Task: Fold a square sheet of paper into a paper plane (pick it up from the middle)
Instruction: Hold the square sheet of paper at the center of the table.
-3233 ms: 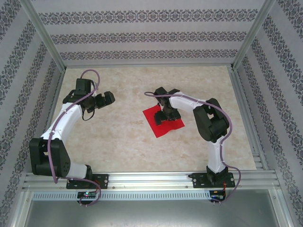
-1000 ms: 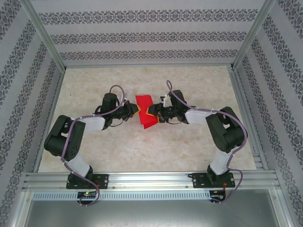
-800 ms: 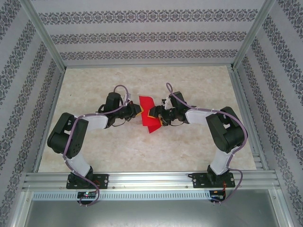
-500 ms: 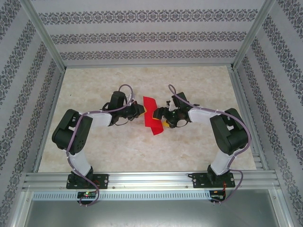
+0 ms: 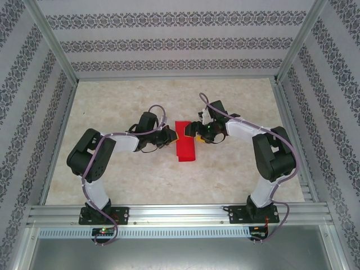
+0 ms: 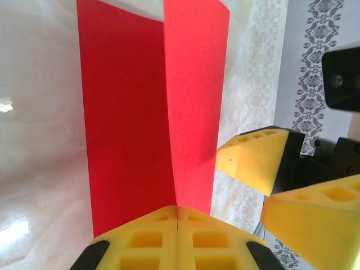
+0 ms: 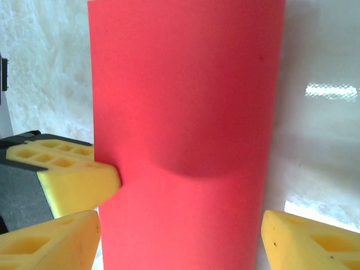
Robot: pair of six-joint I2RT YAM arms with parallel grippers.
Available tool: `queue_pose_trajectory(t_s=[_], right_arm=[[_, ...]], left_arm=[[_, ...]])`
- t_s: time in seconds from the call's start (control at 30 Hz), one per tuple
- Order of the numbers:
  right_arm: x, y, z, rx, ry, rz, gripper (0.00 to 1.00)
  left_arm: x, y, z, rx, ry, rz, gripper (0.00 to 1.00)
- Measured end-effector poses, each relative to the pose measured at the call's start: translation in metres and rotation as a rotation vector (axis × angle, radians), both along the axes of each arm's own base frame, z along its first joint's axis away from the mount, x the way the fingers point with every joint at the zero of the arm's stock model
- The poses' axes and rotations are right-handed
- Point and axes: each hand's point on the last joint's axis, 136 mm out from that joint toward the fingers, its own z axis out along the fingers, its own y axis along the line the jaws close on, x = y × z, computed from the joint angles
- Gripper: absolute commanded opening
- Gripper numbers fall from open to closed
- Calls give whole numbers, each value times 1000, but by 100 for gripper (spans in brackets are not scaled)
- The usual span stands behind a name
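The marble-patterned worktop (image 5: 124, 180) lies inside patterned walls, and the 2 arms reach in so that they meet at its middle. Between them is the red sheet of paper (image 5: 185, 147), folded into 2 long flaps along a centre crease (image 6: 146, 112); I cannot tell whether it touches the worktop. The left hand (image 5: 171, 135) is closed tight, its yellow fingers (image 6: 140, 242) pressed together on the paper's free edge, away from the crease. The right hand (image 5: 195, 130) is spread wide and grips nothing. Seen from its wrist, its 2 yellow fingers (image 7: 50, 239) stand either side of the red face (image 7: 185, 112).
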Motion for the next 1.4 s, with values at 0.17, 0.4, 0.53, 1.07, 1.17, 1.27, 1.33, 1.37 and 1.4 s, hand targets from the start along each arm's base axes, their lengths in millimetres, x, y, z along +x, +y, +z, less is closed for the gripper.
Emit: queue_pose_trajectory(t_s=[0.17,0.4,0.53,1.07,1.17,1.27,1.33,1.37,1.4], right_arm=[[-5,-2,-18,-31,45,24,72],[-11,-4,-36,-57,89,43,64],[-10,-4,-40,-65,95,54,53],[-8,-12,-51,-145,137,73,41],[-8,-12,-52,-161,141,79,40],[-8,-13,-53,-172,149,77,38],[-8,-14,-54,-178,152,74,37],[-8,-14,-54,-182,154,71,37],[-8,-15,-55,-184,157,70,37]], left_arm=[[-1,-4,-8,21,13,0,0],[0,-1,-15,54,42,14,1],[1,0,-21,73,65,18,5],[6,21,-13,254,77,51,44],[9,25,-5,265,56,70,45],[11,29,-2,275,45,88,45],[11,32,-3,285,41,98,45],[10,33,-4,287,41,100,45],[10,34,-5,292,42,103,45]])
